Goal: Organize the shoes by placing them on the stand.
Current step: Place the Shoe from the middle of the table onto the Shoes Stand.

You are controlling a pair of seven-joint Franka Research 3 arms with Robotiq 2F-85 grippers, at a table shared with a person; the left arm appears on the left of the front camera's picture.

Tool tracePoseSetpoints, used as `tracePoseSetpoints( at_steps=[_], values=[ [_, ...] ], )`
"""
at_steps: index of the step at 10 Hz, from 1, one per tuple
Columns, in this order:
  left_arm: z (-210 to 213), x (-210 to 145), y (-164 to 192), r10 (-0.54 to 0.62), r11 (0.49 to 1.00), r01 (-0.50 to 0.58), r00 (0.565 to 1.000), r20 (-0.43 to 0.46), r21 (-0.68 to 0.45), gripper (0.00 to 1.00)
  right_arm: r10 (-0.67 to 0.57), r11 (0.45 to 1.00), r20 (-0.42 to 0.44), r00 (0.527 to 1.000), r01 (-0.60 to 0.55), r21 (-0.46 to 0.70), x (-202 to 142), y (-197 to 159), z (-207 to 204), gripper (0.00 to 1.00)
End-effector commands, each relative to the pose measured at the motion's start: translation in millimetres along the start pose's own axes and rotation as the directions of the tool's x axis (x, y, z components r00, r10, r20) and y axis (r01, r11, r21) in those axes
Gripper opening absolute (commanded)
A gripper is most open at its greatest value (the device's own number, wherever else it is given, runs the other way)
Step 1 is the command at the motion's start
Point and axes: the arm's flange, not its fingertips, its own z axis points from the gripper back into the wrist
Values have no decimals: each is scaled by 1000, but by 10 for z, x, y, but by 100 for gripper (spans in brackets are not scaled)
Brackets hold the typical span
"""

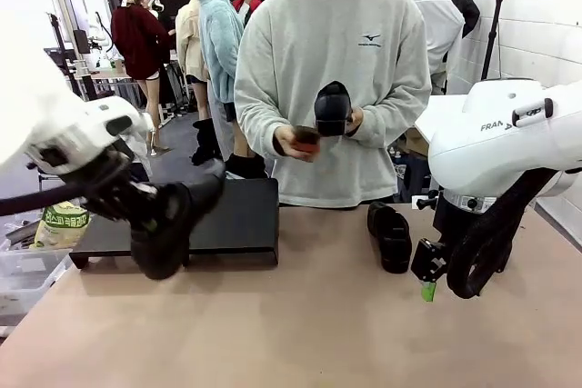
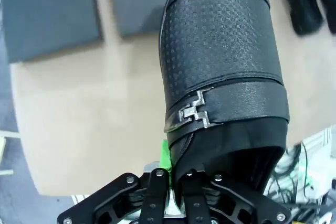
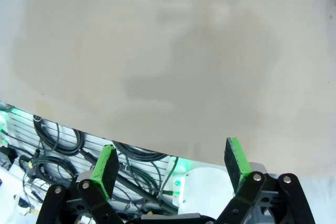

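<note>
shoe (image 2: 220, 66): black leather is seen, finely perforated, faint sheen | buckle (image 2: 193, 113): shiny metal | table (image 3: 168, 51): smooth, matt | stand (image 1: 241, 211): matt, dark

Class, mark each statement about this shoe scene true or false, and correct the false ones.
1. The left gripper is shut on the buckled shoe. True.
2. The right gripper holds a shoe. False: it is open, holding nothing.
3. The person's hand holds a raised shoe. True.
4. A loose shoe near the right gripper lies on the stand. False: it lies on the table, right of the stand.
</note>
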Motion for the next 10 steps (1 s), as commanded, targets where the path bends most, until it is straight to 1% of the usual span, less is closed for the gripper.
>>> tracePoseSetpoints(
  at_steps=[1, 2, 3, 5, 6, 7, 8, 10],
  values=[
    [-91, -30, 201, -24, 999, 21, 997, 75, 31, 0, 15, 1000, -6, 1000, -15, -2, -4, -19, -9, 100],
    [-119, 27, 254, 30, 999, -32, 999, 37, 33, 0, 15, 1000, -6, 1000, -15, -2, -4, -19, -9, 100],
    [36, 78, 140, 6, 1000, -6, 999, 39, 16, 0, 15, 1000, -6, 1000, -15, -2, -4, -19, -9, 100],
    [36, 78, 140, 6, 1000, -6, 999, 39, 16, 0, 15, 1000, -6, 1000, -15, -2, -4, -19, -9, 100],
    [-13, 101, 203, 17, 999, -18, 999, 32, 29, 0, 15, 1000, -6, 1000, -15, -2, -4, -19, -9, 100],
    [-269, 139, 241, -15, 994, 6, 997, 81, 114, 0, 15, 1000, -6, 1000, -15, -2, -4, -19, -9, 100],
    [-345, 383, 409, 79, 995, -91, 977, 197, 51, 0, 15, 1000, -6, 1000, -15, -2, -4, -19, -9, 100],
    [-408, 775, 739, 118, 993, -112, 964, 240, -38, 0, 15, 1000, -6, 1000, -15, -2, -4, -19, -9, 100]
  ],
)
